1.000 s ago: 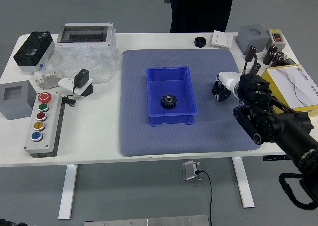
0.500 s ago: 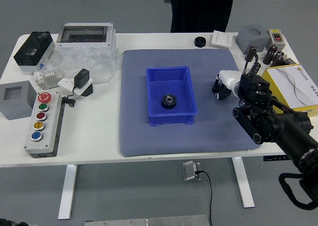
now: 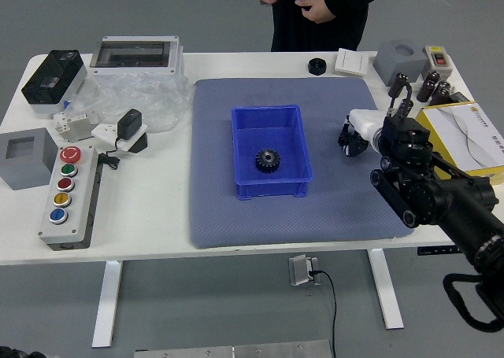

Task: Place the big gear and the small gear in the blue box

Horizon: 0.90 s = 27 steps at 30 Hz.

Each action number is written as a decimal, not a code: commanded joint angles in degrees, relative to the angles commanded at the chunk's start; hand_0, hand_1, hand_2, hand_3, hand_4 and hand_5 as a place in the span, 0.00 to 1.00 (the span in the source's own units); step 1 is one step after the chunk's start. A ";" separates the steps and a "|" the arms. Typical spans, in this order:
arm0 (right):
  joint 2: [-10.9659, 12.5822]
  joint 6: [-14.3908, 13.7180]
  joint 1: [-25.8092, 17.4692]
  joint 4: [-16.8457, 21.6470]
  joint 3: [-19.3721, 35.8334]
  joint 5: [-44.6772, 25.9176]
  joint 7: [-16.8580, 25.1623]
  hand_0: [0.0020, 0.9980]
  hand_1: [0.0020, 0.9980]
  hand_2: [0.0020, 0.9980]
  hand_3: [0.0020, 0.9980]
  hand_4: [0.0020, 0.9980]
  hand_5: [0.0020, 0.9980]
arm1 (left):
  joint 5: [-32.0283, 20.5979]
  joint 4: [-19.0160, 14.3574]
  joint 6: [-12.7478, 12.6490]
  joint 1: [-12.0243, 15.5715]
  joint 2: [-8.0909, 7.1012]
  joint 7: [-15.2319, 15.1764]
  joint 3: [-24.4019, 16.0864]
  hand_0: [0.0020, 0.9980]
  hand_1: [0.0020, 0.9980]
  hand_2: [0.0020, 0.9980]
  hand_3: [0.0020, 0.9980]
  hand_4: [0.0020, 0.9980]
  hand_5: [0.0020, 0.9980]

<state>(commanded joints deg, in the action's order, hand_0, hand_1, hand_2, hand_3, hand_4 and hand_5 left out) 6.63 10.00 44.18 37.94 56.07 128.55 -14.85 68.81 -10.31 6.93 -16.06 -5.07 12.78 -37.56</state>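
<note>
Head view, looking down over a white tabletop [image 3: 150, 216] with a blue-gray mat [image 3: 331, 212] on it. Near the middle of the mat sits the open blue box [image 3: 272, 190]. Inside it, on its floor, lies 1 black toothed gear [image 3: 268, 160]; I can't tell whether it is the big or the small one. Beyond the mat, near the far edge, is a black round piece [image 3: 316, 66] with a white square block [image 3: 351, 62] just to its right.

My right arm [image 3: 429, 197] reaches in from the picture's right, and its robot hand [image 3: 354, 136] is low over the mat's right part, apart from the box. From up here I can't tell whether it is spread, pressed together or pinching something. Of my left arm [image 3: 12, 352], only a black sliver shows in the bottom left corner.

At the far side stands a person [image 3: 323, 35] in dark clothes, the 2 hands [image 3: 317, 9] held in front of the body, above the far edge.

On the left are a gray control box [image 3: 71, 234] with 5 colored buttons, a gray block [image 3: 27, 160], crumpled clear plastic [image 3: 161, 98] and a black-topped case [image 3: 53, 79]. On the right are a yellow box [image 3: 441, 142] and a gray container [image 3: 399, 59].
</note>
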 joint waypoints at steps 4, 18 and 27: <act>0.39 -0.03 0.04 0.56 0.37 -0.02 -0.04 0.60 0.45 0.44 0.50 0.55 0.11 | -0.09 0.00 0.02 0.00 -0.03 -0.02 0.04 0.78 0.74 0.73 0.67 0.55 0.25; 2.88 0.29 0.05 7.39 2.84 1.03 -0.61 0.61 0.45 0.44 0.49 0.53 0.11 | -0.31 0.00 0.03 0.24 -0.45 -0.02 0.05 0.78 0.74 0.73 0.67 0.55 0.24; 3.51 0.72 -1.10 16.81 2.09 1.22 -1.15 0.61 0.45 0.44 0.49 0.53 0.11 | -0.49 0.00 0.12 0.41 -0.63 0.02 0.14 0.78 0.74 0.73 0.67 0.55 0.23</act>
<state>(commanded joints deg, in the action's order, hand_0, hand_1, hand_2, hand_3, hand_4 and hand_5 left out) 10.14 10.72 43.08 54.75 58.16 129.78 -16.01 68.31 -10.31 7.05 -15.65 -5.70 12.81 -37.42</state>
